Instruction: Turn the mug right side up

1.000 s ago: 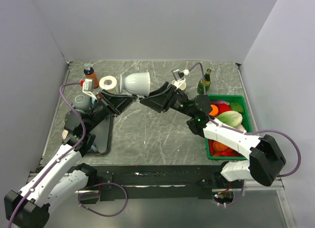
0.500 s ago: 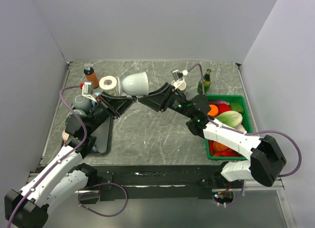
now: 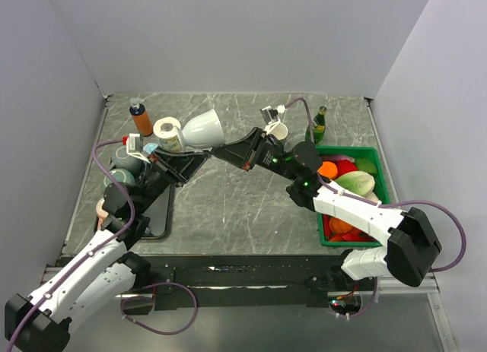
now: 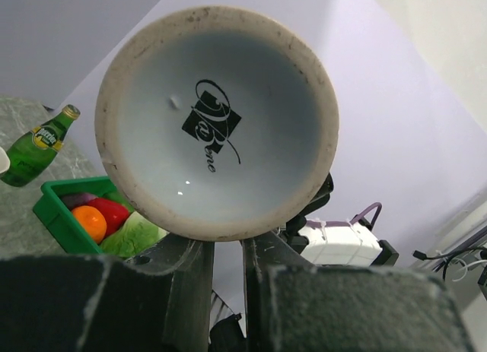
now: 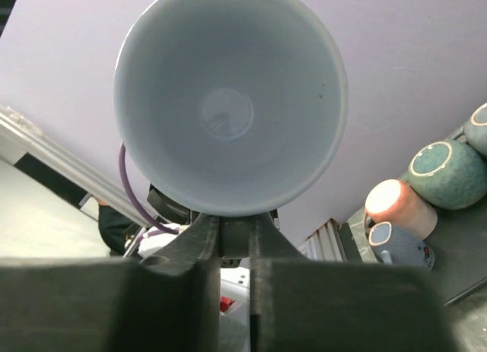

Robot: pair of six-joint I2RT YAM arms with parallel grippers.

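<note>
Aloft over the far left of the grey marbled tabletop point(image 3: 228, 207), a white mug point(image 3: 202, 127) hangs tipped on its side between the two arms, clear of the surface. The left gripper point(image 3: 189, 150) is pinched narrow at the lower edge of the mug's base, whose printed black logo faces the left wrist camera. The right gripper point(image 3: 221, 150) is clamped tight on the lower lip of the rim, the bare white inside open to the right wrist camera. Just left of the mug stand a roll of toilet paper point(image 3: 167, 131) and an orange bottle point(image 3: 140, 118) with a dark cap. A black tray point(image 3: 158, 207) on the left side carries rounded teal cups point(image 5: 445, 173). On the right, a green glass bottle point(image 3: 316, 126) stands at the far corner of a green crate point(image 3: 348, 149) heaped with colourful produce point(image 3: 354, 183), and a small white cup point(image 3: 278, 130) shows just behind the right arm.
</note>
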